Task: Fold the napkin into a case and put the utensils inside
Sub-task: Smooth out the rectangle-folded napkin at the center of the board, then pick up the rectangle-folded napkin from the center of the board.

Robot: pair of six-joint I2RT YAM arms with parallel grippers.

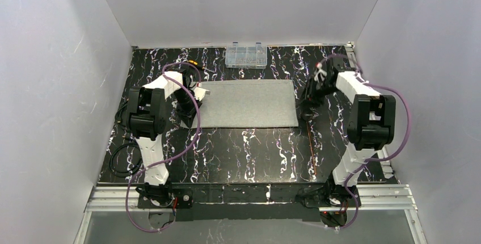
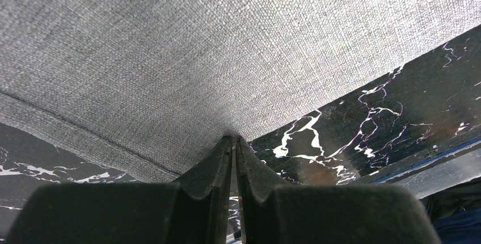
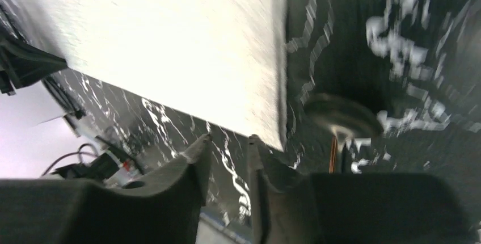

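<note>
Napkin (image 1: pixel 247 103) lies as a wide flat rectangle. At napkin's left edge, left gripper (image 2: pixel 233 139), jaws clamped on the cloth. At its near right corner, right gripper (image 3: pixel 227 144), jaws apart, nothing between. Just right of that corner, spoon (image 3: pixel 341 118), blurred, copper handle showing. Beyond napkin's far edge, box (image 1: pixel 245 55)

Clear box (image 1: pixel 245 55) on marble table (image 1: pixel 249 153)
</note>
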